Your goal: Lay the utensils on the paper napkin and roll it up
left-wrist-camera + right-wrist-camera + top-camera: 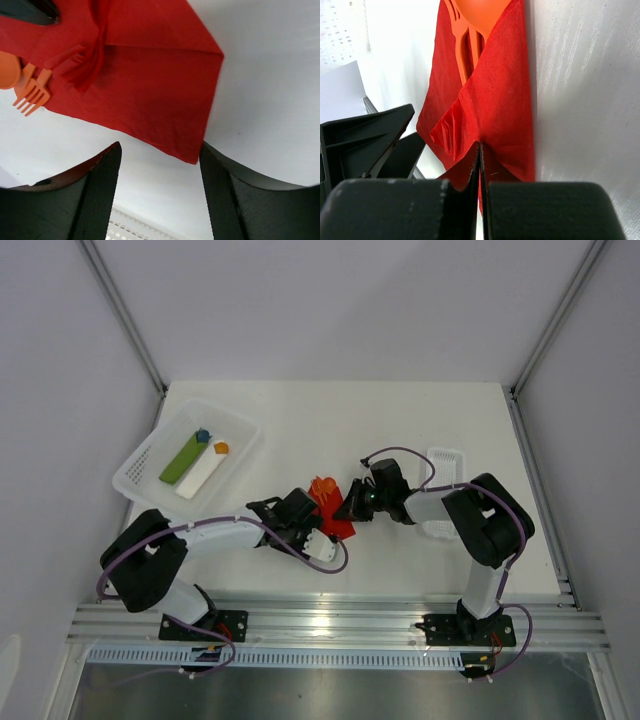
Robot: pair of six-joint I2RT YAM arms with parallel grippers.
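The paper napkin [340,523] [150,85] [505,100] lies red at the table's middle, one side folded up over itself. Orange utensils [321,486] [31,95] [470,30], fork tines and a spoon bowl, stick out from under the fold at its far end. My right gripper [349,507] [480,146] is shut, pinching the raised napkin fold between its fingertips. My left gripper [312,520] [160,150] stands open just off the napkin's near corner, which lies between its fingertips, with nothing gripped. The utensils' handles are hidden under the paper.
A white basket [140,465] at the back left holds a green bar [183,460], a white bar and small blue and orange blocks. A second white basket [447,456] sits at the right, behind my right arm. Aluminium rails run along the near edge.
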